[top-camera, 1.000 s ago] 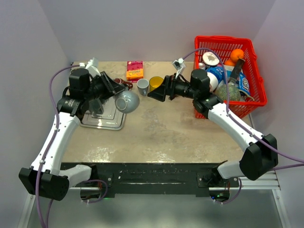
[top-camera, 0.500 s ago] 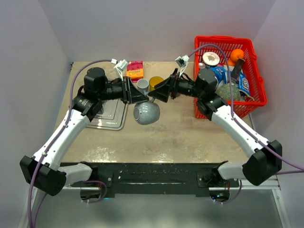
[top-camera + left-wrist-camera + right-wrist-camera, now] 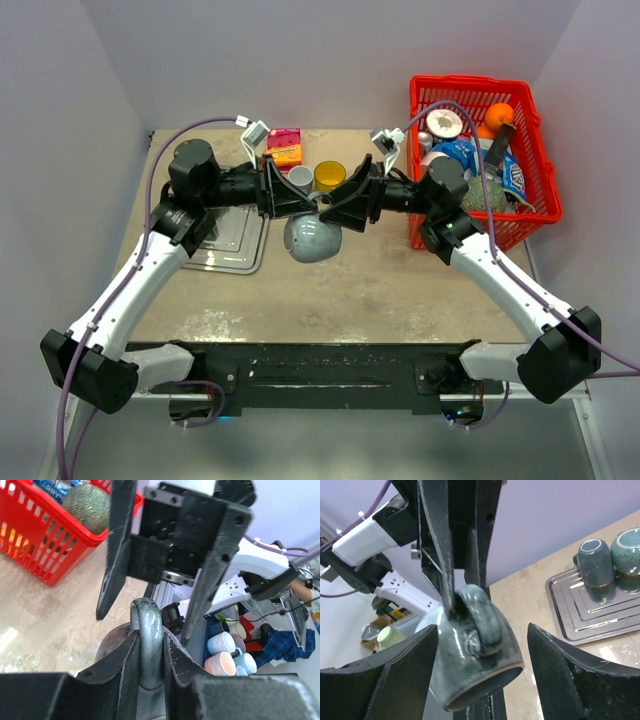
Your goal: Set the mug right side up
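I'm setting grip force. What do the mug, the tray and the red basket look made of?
Mug: glazed ceramic, judging by its mottled grey-blue gloss and brownish, seemingly bare rim edge. Tray: probably stainless steel, with brushed, reflective stepped ridges. Red basket: likely moulded plastic, a uniform glossy lattice.

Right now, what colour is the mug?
Mottled blue-grey mug, clearest in the right wrist view.

Blue-grey speckled glazed mug is seen tipped on its side over the middle of the worktop, mouth turned sideways and down. Its loop handle points up and is clamped in the left pincer.
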Controlling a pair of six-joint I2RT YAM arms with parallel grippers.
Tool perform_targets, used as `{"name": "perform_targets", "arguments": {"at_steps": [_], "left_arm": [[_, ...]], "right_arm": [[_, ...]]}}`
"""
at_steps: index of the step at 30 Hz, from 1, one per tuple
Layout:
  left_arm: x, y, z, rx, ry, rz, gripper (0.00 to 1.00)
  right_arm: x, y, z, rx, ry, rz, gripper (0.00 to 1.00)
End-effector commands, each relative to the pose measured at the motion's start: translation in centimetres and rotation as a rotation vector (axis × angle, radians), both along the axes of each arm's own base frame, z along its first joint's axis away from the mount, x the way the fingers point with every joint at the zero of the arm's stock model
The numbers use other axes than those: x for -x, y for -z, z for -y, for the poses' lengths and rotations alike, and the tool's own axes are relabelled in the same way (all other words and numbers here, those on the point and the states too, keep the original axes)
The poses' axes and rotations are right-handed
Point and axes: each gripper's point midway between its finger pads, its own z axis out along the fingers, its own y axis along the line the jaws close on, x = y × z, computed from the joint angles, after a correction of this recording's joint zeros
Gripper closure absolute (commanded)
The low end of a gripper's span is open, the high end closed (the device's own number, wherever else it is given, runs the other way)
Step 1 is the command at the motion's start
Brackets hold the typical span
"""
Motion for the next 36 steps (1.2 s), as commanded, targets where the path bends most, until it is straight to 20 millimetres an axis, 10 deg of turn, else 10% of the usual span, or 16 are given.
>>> {"name": "perform_targets", "arguments": {"at_steps": [1, 10, 14, 17, 23, 27, 36], "left_arm": [[3.3, -5.5, -0.3, 0.115, 0.096, 0.181, 1.00], [3.5, -4.6, 0.0, 0.108, 0.117, 0.169, 1.00], [3.2, -4.2, 0.1, 0.098, 0.109, 0.163, 1.00], [2.9, -3.9, 0.2, 0.081, 0.105, 0.171, 1.00], [0.9, -2.4, -0.6, -0.057, -0.017, 0.200, 0.30], [-2.2, 0.5, -2.2, -0.232, -0.207, 0.147, 0.01], [-8.2, 3.9, -11.3, -0.560, -0.828, 0.025, 0.01]], "right_arm": [[1.7, -1.8, 0.5, -0.036, -0.055, 0.069, 0.30], [1.2, -1.8, 0.3, -0.052, -0.037, 0.046, 0.62], [0.6, -1.7, 0.2, -0.046, -0.010, 0.035, 1.00], [0.1, -1.2, 0.2, -0.032, 0.012, 0.024, 1.00], [-1.7, -0.1, 0.6, 0.045, 0.121, 0.026, 1.00], [-3.3, 1.1, 1.1, 0.126, 0.211, 0.014, 1.00], [-6.1, 3.8, 0.1, 0.415, 0.400, 0.164, 1.00]]}}
